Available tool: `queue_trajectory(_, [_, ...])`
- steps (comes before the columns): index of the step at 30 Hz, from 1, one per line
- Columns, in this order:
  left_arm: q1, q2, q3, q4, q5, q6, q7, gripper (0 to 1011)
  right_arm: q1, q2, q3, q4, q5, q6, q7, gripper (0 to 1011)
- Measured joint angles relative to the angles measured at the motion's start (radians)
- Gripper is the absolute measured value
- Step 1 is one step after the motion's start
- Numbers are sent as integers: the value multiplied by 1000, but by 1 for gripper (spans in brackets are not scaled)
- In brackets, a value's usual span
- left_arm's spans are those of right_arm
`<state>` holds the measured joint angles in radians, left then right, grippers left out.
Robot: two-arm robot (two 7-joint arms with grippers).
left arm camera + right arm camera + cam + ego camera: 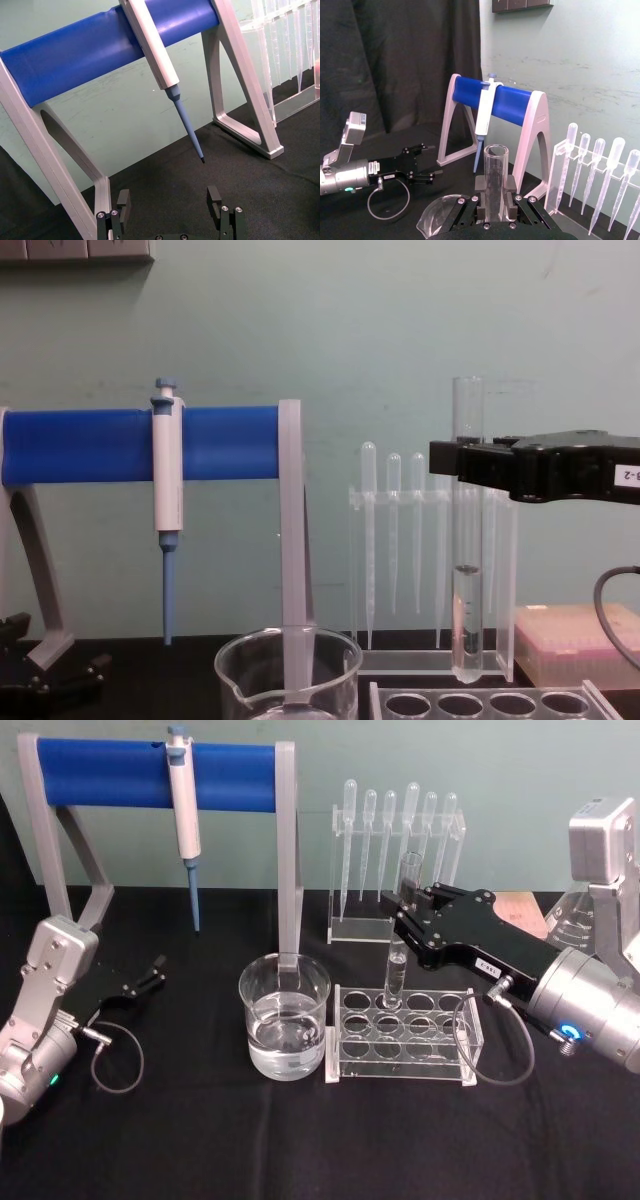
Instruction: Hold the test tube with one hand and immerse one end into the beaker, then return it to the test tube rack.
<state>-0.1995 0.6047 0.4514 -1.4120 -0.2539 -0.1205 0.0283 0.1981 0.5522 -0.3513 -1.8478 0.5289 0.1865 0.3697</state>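
Chest view shows the right claw (pixel 462 462) clamped near the top of the test tube (pixel 466 610), which hangs straight up just over the rack (pixel 480 705), with the beaker (pixel 288 670) to its left, while the left claw (pixel 152 972), spread apart, waits far left.

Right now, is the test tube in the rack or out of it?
Out: the test tube, upright in the right gripper, hangs with its round bottom just above the rack in the chest view.
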Motion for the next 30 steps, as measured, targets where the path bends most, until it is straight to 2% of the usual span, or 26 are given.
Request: queue_trajectory(30, [0,0,0,0,0,0,0,1000,0,0,0,0,0,0,0,224])
